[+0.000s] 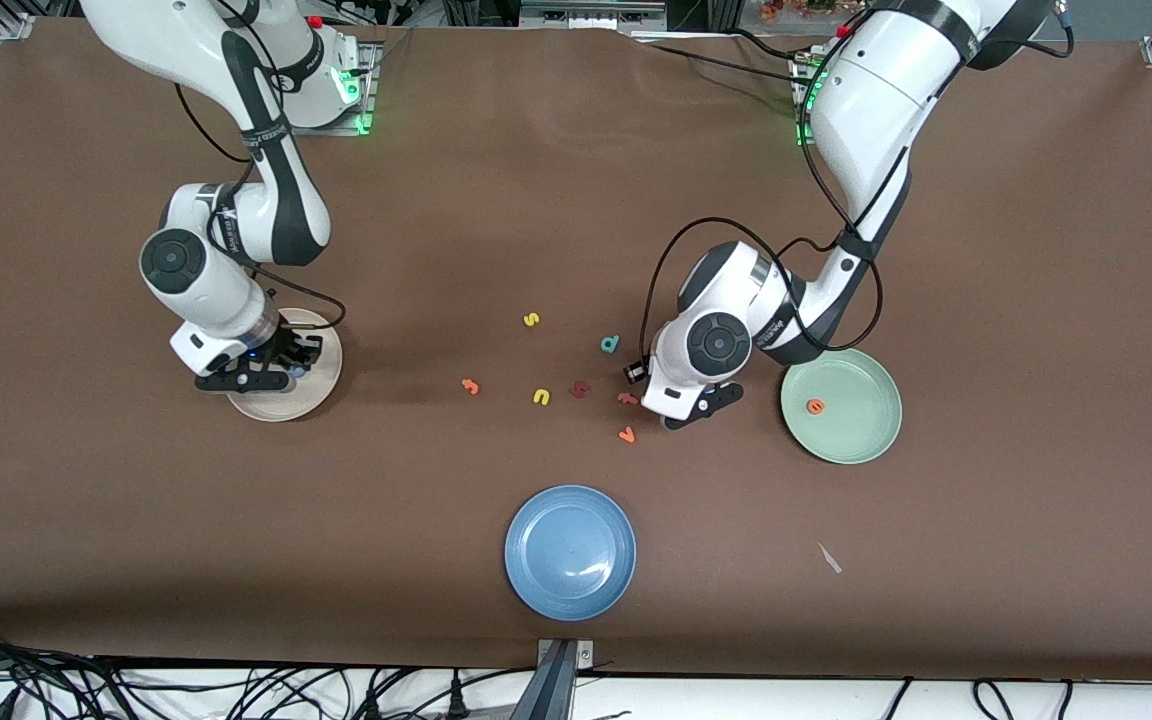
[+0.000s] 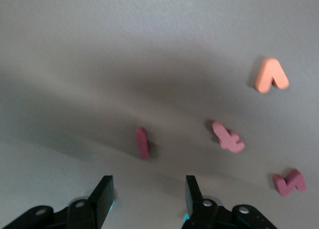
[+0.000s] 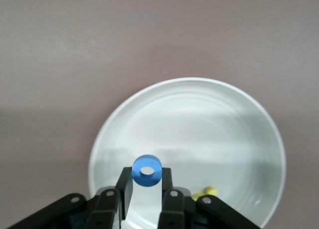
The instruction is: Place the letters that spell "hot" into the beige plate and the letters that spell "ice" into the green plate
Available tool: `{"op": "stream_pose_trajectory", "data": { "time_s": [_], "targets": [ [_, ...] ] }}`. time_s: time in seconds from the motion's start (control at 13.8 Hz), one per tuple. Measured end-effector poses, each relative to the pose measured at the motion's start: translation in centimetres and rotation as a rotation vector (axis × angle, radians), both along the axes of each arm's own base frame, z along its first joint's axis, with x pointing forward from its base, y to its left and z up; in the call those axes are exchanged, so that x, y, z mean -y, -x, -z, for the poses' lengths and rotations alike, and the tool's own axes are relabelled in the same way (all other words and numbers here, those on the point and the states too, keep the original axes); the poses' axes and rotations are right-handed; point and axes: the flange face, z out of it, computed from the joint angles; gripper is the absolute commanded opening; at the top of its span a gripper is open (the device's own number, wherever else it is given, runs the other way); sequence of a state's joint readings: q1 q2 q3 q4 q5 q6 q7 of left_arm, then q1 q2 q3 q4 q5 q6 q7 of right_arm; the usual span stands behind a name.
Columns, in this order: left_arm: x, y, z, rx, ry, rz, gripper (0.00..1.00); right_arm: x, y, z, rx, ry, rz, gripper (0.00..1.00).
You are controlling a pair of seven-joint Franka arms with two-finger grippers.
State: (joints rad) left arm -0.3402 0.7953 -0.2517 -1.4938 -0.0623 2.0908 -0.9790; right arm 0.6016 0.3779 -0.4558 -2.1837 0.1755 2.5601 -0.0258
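Over the beige plate (image 1: 321, 385), toward the right arm's end of the table, the right gripper (image 3: 146, 189) pinches the blue "o" (image 3: 146, 171) upright between its nearly closed fingers. A yellow letter (image 3: 206, 192) lies in that plate under the gripper; its shape cannot be told.

Toward the left arm's end, the left gripper (image 2: 147, 194) hangs low over the brown table (image 1: 936, 560) beside the green plate (image 1: 866, 440), its jaws partly apart and holding nothing. The dark red "i" (image 2: 143, 142) lies on the table just ahead of the gap between them, not touched. Near it lie a salmon "f"-like letter (image 2: 228, 138), a dark red angular letter (image 2: 289, 182) and an orange "v"-shaped letter (image 2: 270, 76).

The orange "e" (image 1: 815, 406) sits in the green plate. Between the 2 arms lie the orange "t" (image 1: 471, 386), a yellow "u" (image 1: 541, 397), a yellow "s" (image 1: 531, 319) and a teal "d" (image 1: 611, 344). A blue plate (image 1: 570, 552) lies nearer the front camera than these letters.
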Motion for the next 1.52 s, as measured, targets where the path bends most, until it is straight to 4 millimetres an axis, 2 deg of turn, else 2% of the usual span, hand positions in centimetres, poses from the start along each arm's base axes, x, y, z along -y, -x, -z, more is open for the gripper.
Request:
{"op": "stream_pose_trajectory", "data": {
  "time_s": [0.07, 0.43, 0.58, 0.87, 1.01, 1.09, 1.16, 1.23, 1.52],
  "targets": [
    [-0.4, -0.2, 0.3, -0.002, -0.002, -0.006, 0.49, 0.3, 0.2, 0.1, 0.01, 0.002, -0.01, 1.0],
    [-0.7, -0.2, 1.7, -0.011, -0.004, -0.014, 0.45, -0.7, 0.3, -0.1, 0.024, -0.013, 0.041, 1.0],
    [-0.7, -0.2, 2.0, -0.01, -0.003, -0.016, 0.37, -3.8, 0.3, -0.3, 0.035, -0.044, 0.143, 1.0],
    [-0.8, -0.4, 2.4, 0.002, 0.003, -0.024, 0.37, -13.4, 1.0, -0.6, 0.044, -0.122, 0.323, 1.0],
    [-1.0, -0.6, 2.4, 0.004, 0.003, -0.028, 0.27, -18.3, 0.7, -0.2, 0.04, -0.15, 0.334, 1.0],
    [-1.1, -0.6, 2.4, 0.004, 0.003, -0.029, 0.17, -20.1, 0.4, 0.0, 0.033, -0.153, 0.323, 1.0],
    [-1.2, -0.7, 2.4, 0.004, 0.003, -0.032, 0.05, -21.3, 0.0, 0.3, 0.02, -0.148, 0.301, 1.0],
    [-1.5, -0.9, 2.4, 0.005, 0.001, -0.037, 0.0, -22.2, -0.4, 0.5, 0.009, -0.139, 0.256, 1.0],
    [-2.5, -1.5, 2.4, 0.008, 0.001, -0.054, 0.0, -23.4, -1.5, 1.4, -0.01, -0.115, 0.038, 1.0]
  ]
}}
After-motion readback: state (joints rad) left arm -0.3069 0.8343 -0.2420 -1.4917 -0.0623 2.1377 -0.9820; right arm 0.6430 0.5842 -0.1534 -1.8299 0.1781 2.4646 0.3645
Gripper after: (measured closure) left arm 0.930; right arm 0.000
